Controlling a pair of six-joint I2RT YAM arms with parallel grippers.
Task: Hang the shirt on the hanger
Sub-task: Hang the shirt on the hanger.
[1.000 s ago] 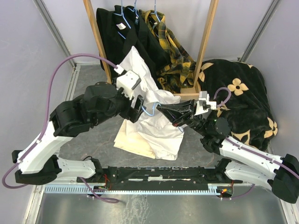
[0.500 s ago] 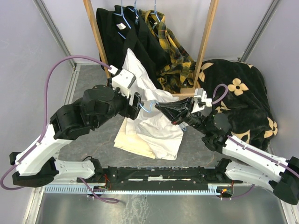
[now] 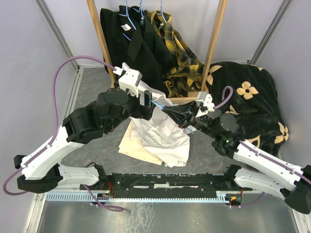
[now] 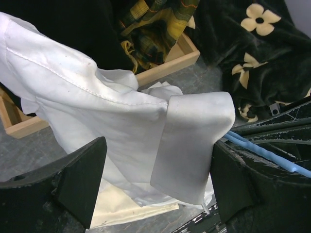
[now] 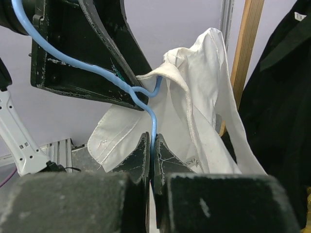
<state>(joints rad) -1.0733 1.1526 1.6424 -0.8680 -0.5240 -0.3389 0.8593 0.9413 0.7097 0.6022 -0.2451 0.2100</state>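
Note:
The white shirt (image 3: 163,136) hangs in a bunch between the two arms, its lower part lying on the table. In the left wrist view a fold of the shirt (image 4: 97,97) and a flat cuff-like flap hang between the wide-apart fingers (image 4: 80,177) of my left gripper (image 4: 155,179), which is open and pinches nothing. The light-blue wire hanger (image 5: 153,121) runs up from my right gripper (image 5: 152,145), which is shut on the wire. The hanger (image 3: 158,104) curves past the left gripper (image 3: 146,103), with the shirt (image 5: 204,97) draped behind it. The right gripper (image 3: 165,110) is a short gap away from the left one there.
A wooden rack (image 3: 99,39) stands at the back with black garments (image 3: 133,43) and a plaid shirt (image 3: 182,58) on blue hangers. A black flowered blanket (image 3: 250,104) lies at the right. A cream-yellow folded cloth (image 3: 132,144) lies under the shirt.
My left gripper has moved back and right toward the rack and its jaws have widened a little. The raised peak of the shirt has dropped. The right gripper has barely moved with the hanger.

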